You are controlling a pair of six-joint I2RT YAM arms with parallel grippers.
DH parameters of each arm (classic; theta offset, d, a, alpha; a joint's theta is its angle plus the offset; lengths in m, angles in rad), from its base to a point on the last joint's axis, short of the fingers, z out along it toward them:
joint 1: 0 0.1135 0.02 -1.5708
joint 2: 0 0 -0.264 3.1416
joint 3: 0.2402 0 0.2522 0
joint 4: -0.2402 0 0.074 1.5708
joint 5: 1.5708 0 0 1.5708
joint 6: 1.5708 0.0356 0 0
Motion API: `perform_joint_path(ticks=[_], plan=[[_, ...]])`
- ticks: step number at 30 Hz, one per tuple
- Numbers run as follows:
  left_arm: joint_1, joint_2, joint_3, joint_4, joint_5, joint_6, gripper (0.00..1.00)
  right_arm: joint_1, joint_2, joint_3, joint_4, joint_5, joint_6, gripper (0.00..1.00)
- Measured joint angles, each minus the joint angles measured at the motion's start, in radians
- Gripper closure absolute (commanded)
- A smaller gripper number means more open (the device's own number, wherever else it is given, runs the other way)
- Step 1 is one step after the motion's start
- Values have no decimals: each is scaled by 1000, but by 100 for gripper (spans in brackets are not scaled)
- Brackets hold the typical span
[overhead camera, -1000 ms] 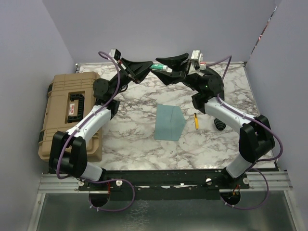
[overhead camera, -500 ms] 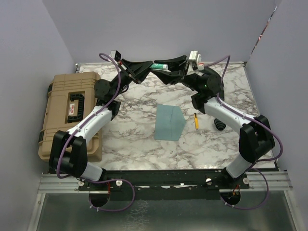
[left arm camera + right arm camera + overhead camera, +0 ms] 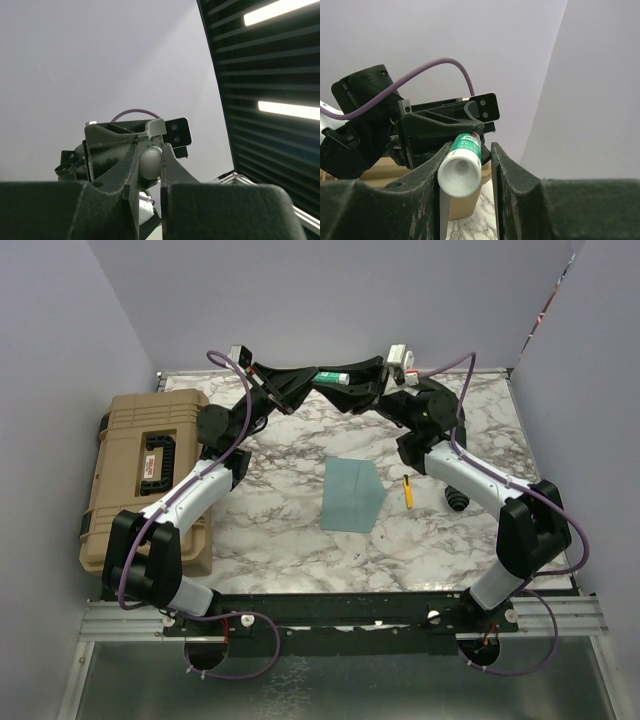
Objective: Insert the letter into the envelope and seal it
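Observation:
The teal envelope (image 3: 352,495) lies flat on the marble table, mid-right. The tan letter is not in view. Both arms are raised at the back of the table, fingertips meeting. My left gripper (image 3: 308,380) is shut on the rounded white end of a green-and-white glue stick (image 3: 333,374), as the left wrist view shows (image 3: 149,162). My right gripper (image 3: 350,382) is open around the stick's other end. In the right wrist view the stick (image 3: 462,167) leans on one finger (image 3: 427,175), with a gap to the other.
A tan toolbox (image 3: 148,475) sits at the table's left edge. A small yellow item (image 3: 407,490) and a small black object (image 3: 456,499) lie right of the envelope. Grey walls close in the back and sides.
My right gripper has edged left toward the left gripper, further over the glue stick. The envelope has not moved.

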Motion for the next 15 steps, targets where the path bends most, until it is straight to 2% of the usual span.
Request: perform_joint_path(ticks=[4, 7, 12, 15], plan=[[0, 0, -2, -1, 0, 2, 100, 0, -2, 0, -8, -1, -5, 55], [0, 1, -5, -6, 0, 5, 100, 3, -5, 0, -22, -1, -10, 55], [0, 2, -5, -13, 1, 10, 100, 2, -12, 0, -44, -1, -23, 70], [0, 2, -5, -17, 0, 10, 100, 0, -17, 0, -58, -1, -39, 73]])
